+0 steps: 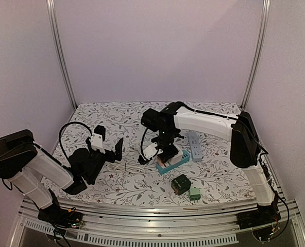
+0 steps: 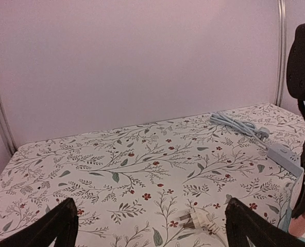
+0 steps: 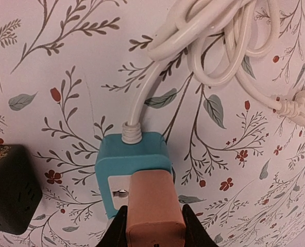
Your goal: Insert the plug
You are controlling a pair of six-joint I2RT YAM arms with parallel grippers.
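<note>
Surface: floral tablecloth (image 1: 116, 175), plain pale walls on three sides.

Right gripper (image 1: 165, 153): at table centre, pointing down, jaws narrow and clamped on the tan plug (image 3: 152, 211). The plug sits squarely between the two dark fingers (image 3: 116, 232), one on each side face.

Plug position: its front end overlaps the white socket face of the teal power strip (image 3: 134, 159). Cannot tell whether the pins are seated. The strip's white cord (image 3: 142, 98) runs away from the gripper to a loose coil.

Left gripper (image 1: 110, 144): jaws wide, holding nothing, well above the cloth, well to the left of the strip.

Also on the cloth: black cube (image 3: 8, 188) beside the teal strip, grey power strip (image 1: 195, 145) just beyond it, loose white plug (image 2: 199, 221).
</note>
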